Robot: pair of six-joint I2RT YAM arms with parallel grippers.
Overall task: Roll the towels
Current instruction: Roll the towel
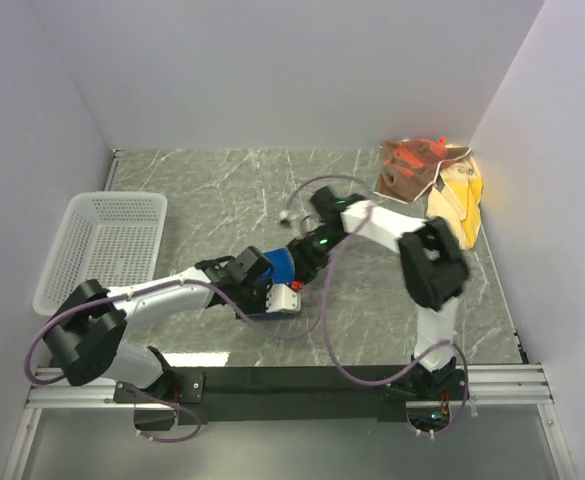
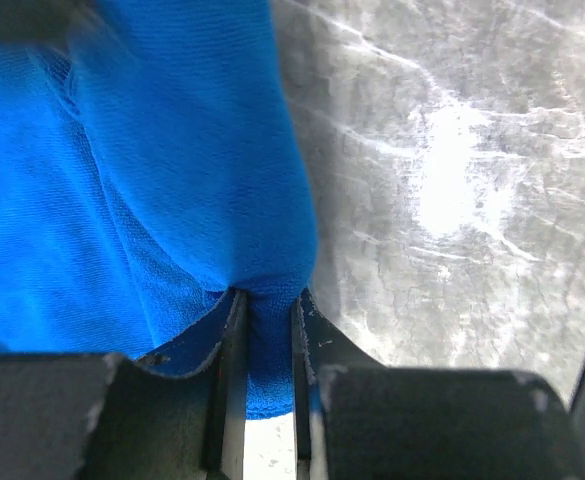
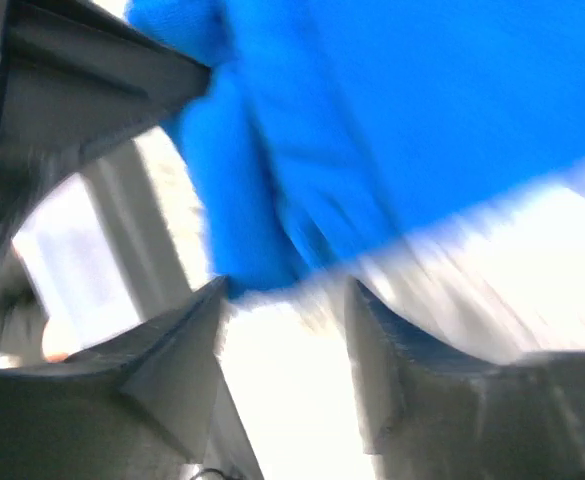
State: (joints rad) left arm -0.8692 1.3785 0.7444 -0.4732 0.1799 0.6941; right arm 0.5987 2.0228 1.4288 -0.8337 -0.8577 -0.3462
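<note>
Blue towel [image 1: 275, 266]: solid royal, bunched, ctr of table [image 1: 222, 190]. Yellow towel [image 1: 460, 200]: crumpled, far-R corner. Brown/orange patt. towel [image 1: 407, 170]: I see it heaped, touching yellow's L side.

You're in a robot lab cell: plain white walls [image 1: 272, 70] box in the marbled grey tabletop [image 1: 212, 190] at left, far and right, and the left arm [image 1: 162, 293] and right arm [image 1: 382, 222] are bolted to an aluminium rail [image 1: 502, 385] along the near edge.

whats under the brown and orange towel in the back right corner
The yellow towel sticks out from beneath the patterned towel on its right side. How far it runs underneath is covered, and so is the table surface below.
</note>
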